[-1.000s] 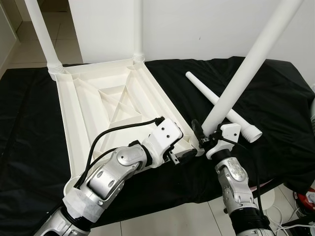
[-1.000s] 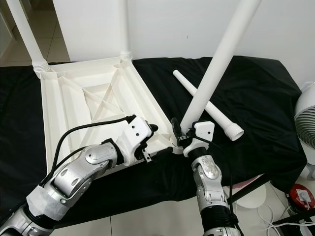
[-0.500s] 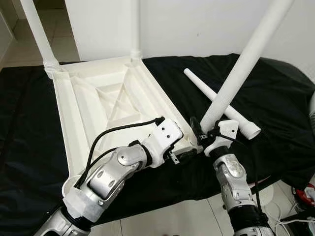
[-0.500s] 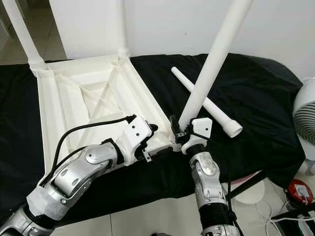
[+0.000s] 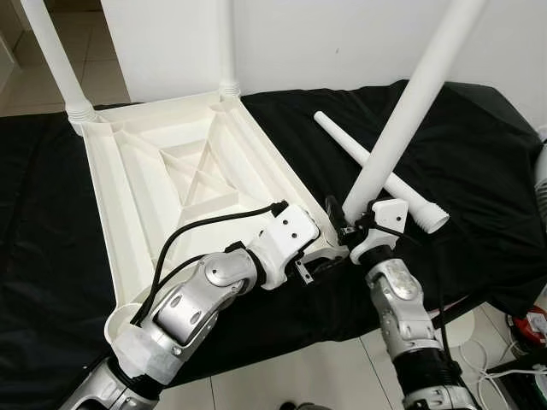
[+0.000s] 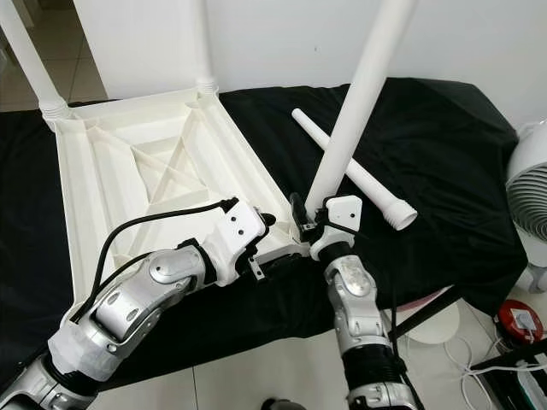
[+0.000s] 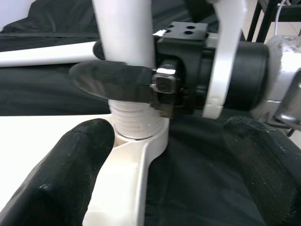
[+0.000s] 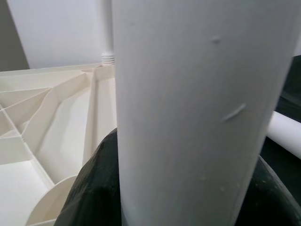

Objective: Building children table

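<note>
The white tabletop [image 5: 145, 188] lies upside down on black cloth, with two white legs [image 5: 51, 51] [image 5: 226, 43] standing in its far corners. My right gripper [image 5: 350, 218] is shut on the lower end of a third white leg [image 5: 410, 102], which leans up to the right. The leg's threaded end [image 7: 131, 120] sits in the near right corner socket [image 7: 141, 150]. My left gripper [image 5: 323, 260] is open at that corner, its two black fingers [image 7: 70, 179] wide apart on either side of the socket. A fourth leg [image 5: 340, 138] lies loose on the cloth behind.
The black cloth [image 5: 479, 145] covers the whole work surface, whose front edge drops to tile floor below my arms. A white fan [image 6: 530, 196] and cables stand on the floor at the right. A white wall closes the back.
The view has shifted slightly. The held leg stands a little more upright over the corner socket. My left gripper stays at the same corner.
</note>
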